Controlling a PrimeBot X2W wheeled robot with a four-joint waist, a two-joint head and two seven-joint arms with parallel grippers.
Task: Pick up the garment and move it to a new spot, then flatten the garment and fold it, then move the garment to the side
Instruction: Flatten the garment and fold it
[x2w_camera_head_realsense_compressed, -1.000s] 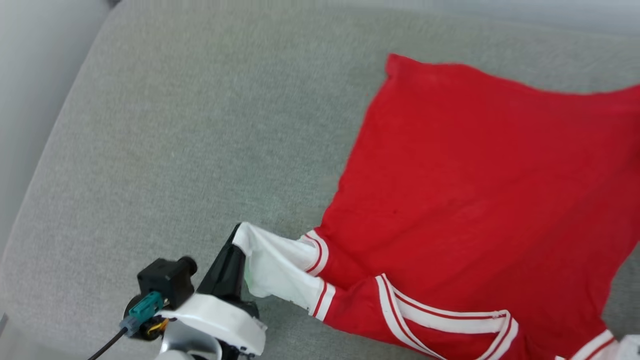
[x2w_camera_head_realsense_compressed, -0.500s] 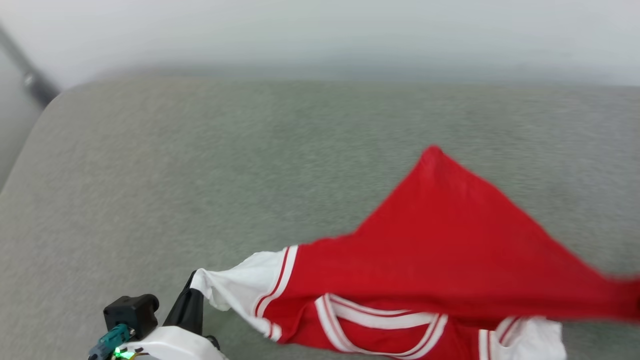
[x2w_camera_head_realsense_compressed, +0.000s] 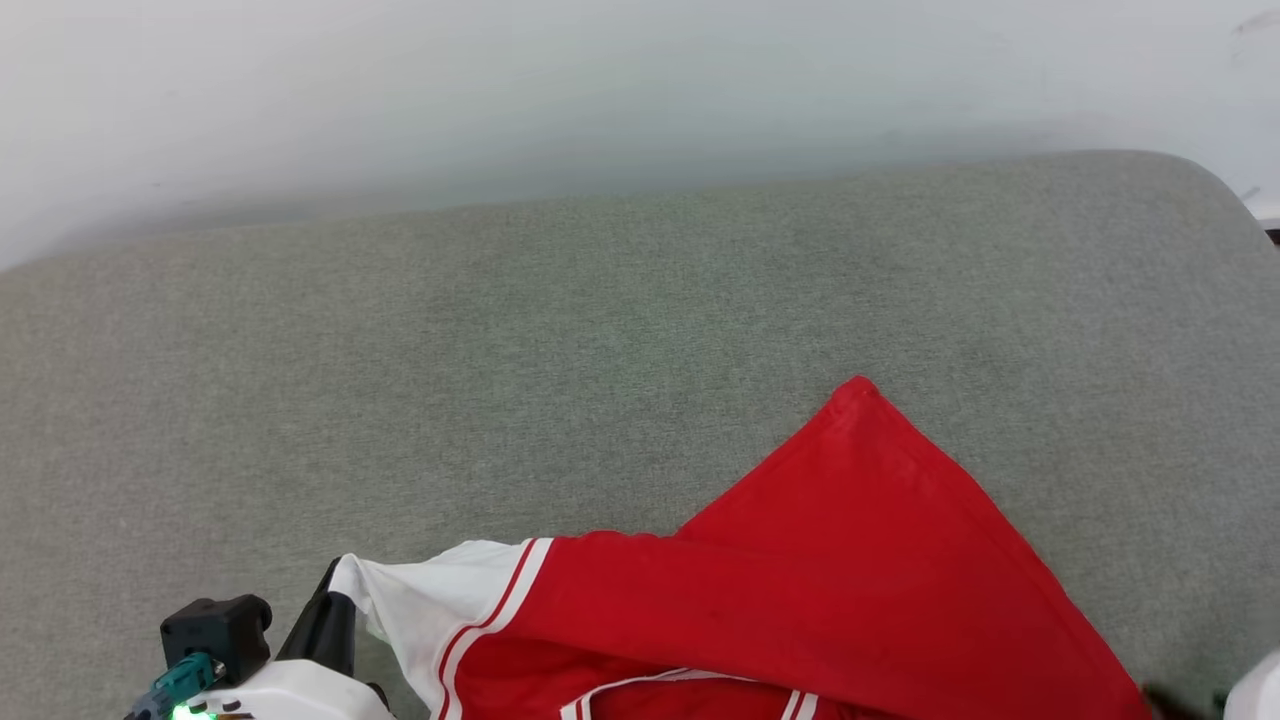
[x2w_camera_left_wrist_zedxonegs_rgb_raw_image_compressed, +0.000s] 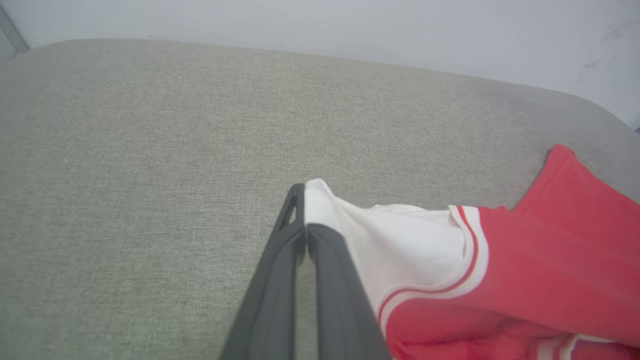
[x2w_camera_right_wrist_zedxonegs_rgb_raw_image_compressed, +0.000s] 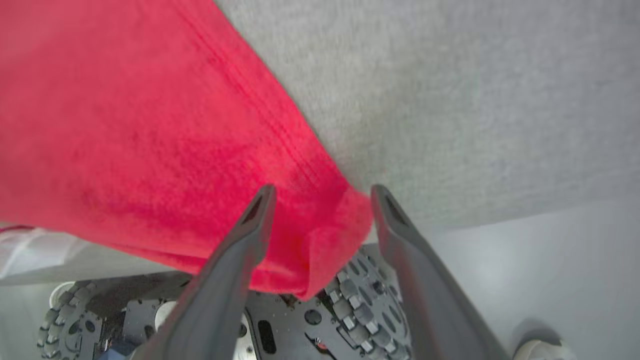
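Left jaws, at 7 o'clock in the head view: closed tight on the tip of the white sleeve (x2w_camera_left_wrist_zedxonegs_rgb_raw_image_compressed: 400, 240), cloth pinched between them. Right jaws: standing wide, with a rolled red hem corner (x2w_camera_right_wrist_zedxonegs_rgb_raw_image_compressed: 320, 250) lying loose between them, not pinched, over the counter's near edge; my wheeled base (x2w_camera_right_wrist_zedxonegs_rgb_raw_image_compressed: 350, 310) is visible beneath. The garment (x2w_camera_head_realsense_compressed: 800, 600) lies at 5 to 6 o'clock in the head view, plain red side up, striped sleeve trim (x2w_camera_head_realsense_compressed: 500, 600) next to the white sleeve, and a strip of neckline trim (x2w_camera_head_realsense_compressed: 640, 685) at the bottom edge. One red corner (x2w_camera_head_realsense_compressed: 860, 390) points toward 12 o'clock. Beyond it is the grey fabric-covered counter (x2w_camera_head_realsense_compressed: 600, 350), then a pale wall (x2w_camera_head_realsense_compressed: 600, 80).
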